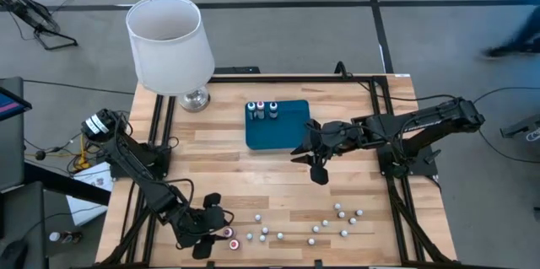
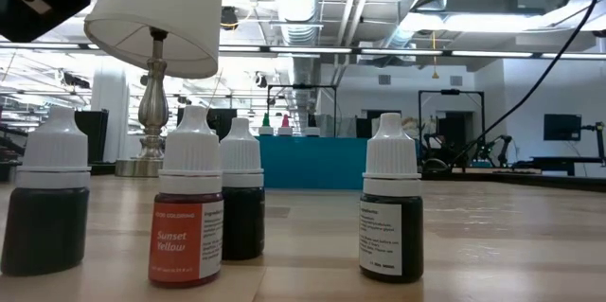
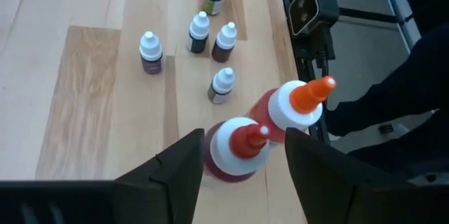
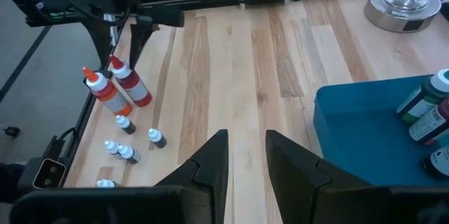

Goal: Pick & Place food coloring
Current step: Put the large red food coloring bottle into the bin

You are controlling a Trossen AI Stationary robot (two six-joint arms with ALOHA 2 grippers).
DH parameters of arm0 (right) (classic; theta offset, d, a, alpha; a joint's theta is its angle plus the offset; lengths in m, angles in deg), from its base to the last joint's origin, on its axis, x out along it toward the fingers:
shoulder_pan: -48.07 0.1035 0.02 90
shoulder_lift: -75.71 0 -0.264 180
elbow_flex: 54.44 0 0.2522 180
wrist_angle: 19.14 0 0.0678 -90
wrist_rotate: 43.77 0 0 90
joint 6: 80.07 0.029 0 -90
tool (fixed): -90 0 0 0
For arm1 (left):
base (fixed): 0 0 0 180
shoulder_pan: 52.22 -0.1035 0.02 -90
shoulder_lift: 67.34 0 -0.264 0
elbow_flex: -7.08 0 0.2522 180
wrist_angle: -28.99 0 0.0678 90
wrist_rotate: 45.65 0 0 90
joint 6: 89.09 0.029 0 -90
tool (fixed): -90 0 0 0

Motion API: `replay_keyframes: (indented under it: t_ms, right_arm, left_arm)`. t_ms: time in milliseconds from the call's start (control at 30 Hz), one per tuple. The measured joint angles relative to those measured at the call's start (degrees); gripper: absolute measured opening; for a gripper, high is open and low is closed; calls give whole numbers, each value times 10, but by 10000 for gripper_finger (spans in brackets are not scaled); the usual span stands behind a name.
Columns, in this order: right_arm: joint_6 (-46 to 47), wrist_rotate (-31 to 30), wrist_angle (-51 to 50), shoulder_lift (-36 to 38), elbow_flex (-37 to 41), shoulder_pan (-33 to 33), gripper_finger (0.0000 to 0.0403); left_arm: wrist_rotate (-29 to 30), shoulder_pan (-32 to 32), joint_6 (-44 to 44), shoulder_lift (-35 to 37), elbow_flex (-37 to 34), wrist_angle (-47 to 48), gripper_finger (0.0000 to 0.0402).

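Two larger food coloring bottles stand near the table's front left: a red-tipped one [image 3: 230, 159] and, right beside it, an orange-tipped one [image 3: 289, 108]. My left gripper [image 3: 244, 140] is open, and its fingers stand on either side of the red-tipped bottle's top. Several small white-capped bottles [image 1: 337, 218] stand upright along the near edge. Three more bottles [image 1: 261, 110] stand on the dark teal tray [image 1: 283, 130]. My right gripper [image 4: 245, 155] hovers open and empty over the table by the tray's right side.
A lamp with a white shade [image 1: 169, 41] stands at the far left, its metal base [image 1: 196, 99] on the table. A small camera [image 3: 312, 10] sits on the near edge by the bottles. Bare wood lies between the tray and the near row of bottles.
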Motion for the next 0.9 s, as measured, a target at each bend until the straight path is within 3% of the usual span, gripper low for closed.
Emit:
replay_keyframes:
  t_ms: [400, 700, 900]
  right_arm:
    - [9, -1, 0, 0, 0, 1, 86]
    - [10, -1, 0, 0, 0, 1, 86]
    - [10, -1, 0, 0, 0, 1, 86]
  left_arm:
    - [10, 0, 0, 0, 0, 7, 184]
    - [10, 0, 0, 0, 0, 9, 103]
    - [13, 0, -1, 0, 0, 8, 87]
